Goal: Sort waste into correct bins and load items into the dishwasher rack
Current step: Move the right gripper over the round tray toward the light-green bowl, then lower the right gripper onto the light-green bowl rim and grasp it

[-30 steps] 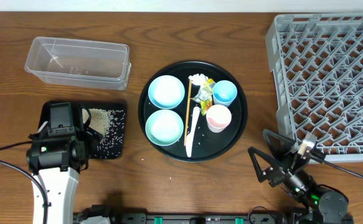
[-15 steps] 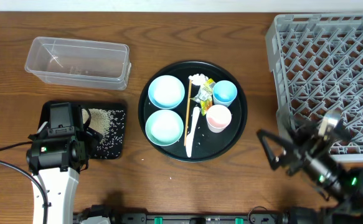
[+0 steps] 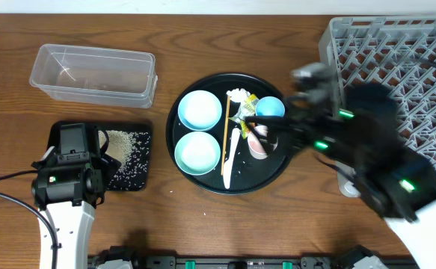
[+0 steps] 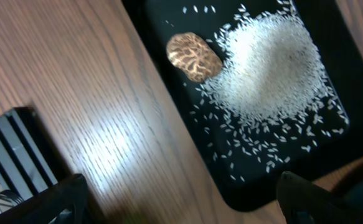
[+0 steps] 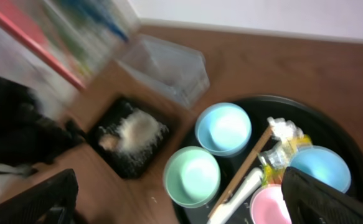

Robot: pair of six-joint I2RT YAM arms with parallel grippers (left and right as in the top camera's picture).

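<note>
Swung since a second ago from the lower right corner up over the right side of the round tray point(image 3: 203, 181): right claw point(image 3: 262, 128), blurred with speed, fingers spread fully, nothing held. Unmoved at lower left: left claw point(image 3: 107, 163), equally wide and empty, hanging over the shallow black tray point(image 3: 141, 179), already holding the rice point(image 4: 268, 68) and the brown lump point(image 4: 193, 57).

Probably aimed at the bowls at the tray's left: light-blue bowl above, mint bowl just below it. Both likely light, rigid and smooth-walled, so apt to slip or tip. Best pinched across the rim, one finger inside, one outside. Same for the cups. Chopstick point(image 3: 226, 134) thin and flat on the tray, awkward to lift; better taken near one end. Tissue point(image 3: 237, 95) soft, near weightless; wrapper point(image 3: 246, 109) crinkly and light.

Count: two bowls, light-blue bowl point(image 3: 200, 109) above mint bowl point(image 3: 197, 151); two cups; one chopstick; one spoon point(image 3: 230, 161); one tissue; one wrapper; one lump; rice past counting. Two bins: black tray, plus clear tub point(image 3: 94, 75) at upper left. One rack point(image 3: 397, 82) at upper right, no dish seen in it yet.
</note>
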